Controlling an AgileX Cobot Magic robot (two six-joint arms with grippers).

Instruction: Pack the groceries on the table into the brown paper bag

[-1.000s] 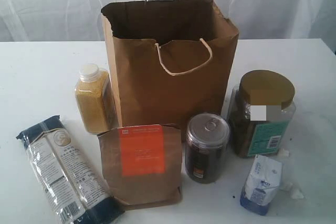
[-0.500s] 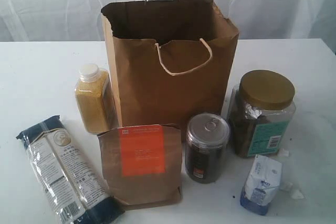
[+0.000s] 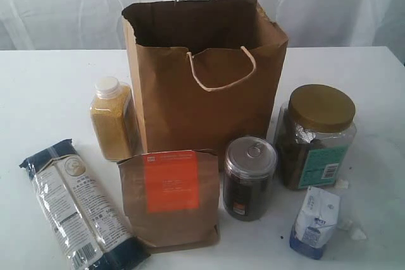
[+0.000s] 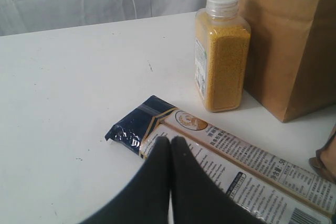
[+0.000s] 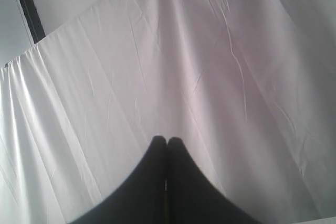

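The left gripper [image 4: 169, 142] has its two black fingers pressed tight together, and nothing is between them. It is held up in front of the long noodle packet [image 4: 247, 158]. It does not touch the packet. Just past the packet stands the bottle [image 4: 223, 56] of yellow grains with a white cap, close beside the brown paper bag [image 4: 294, 40].

The right gripper [image 5: 167, 141] has its fingers squeezed together too, and it is empty. It points at a white curtain [image 5: 184, 51].

The bag stands up tall in the middle of the white table [image 3: 44, 93], with its top open and one white cord handle hanging down its front. All the food sits on the table, outside the bag. The noodle packet lies flat at the front left. The brown pouch [image 3: 171, 197] with the orange label stands in front of the bag. Next to it on the right is the can [image 3: 249, 178] with a pull tab. The jar [image 3: 316, 137] with the gold lid stands to the right of the bag. The small blue and white packet [image 3: 315, 220] sits in front of the jar.
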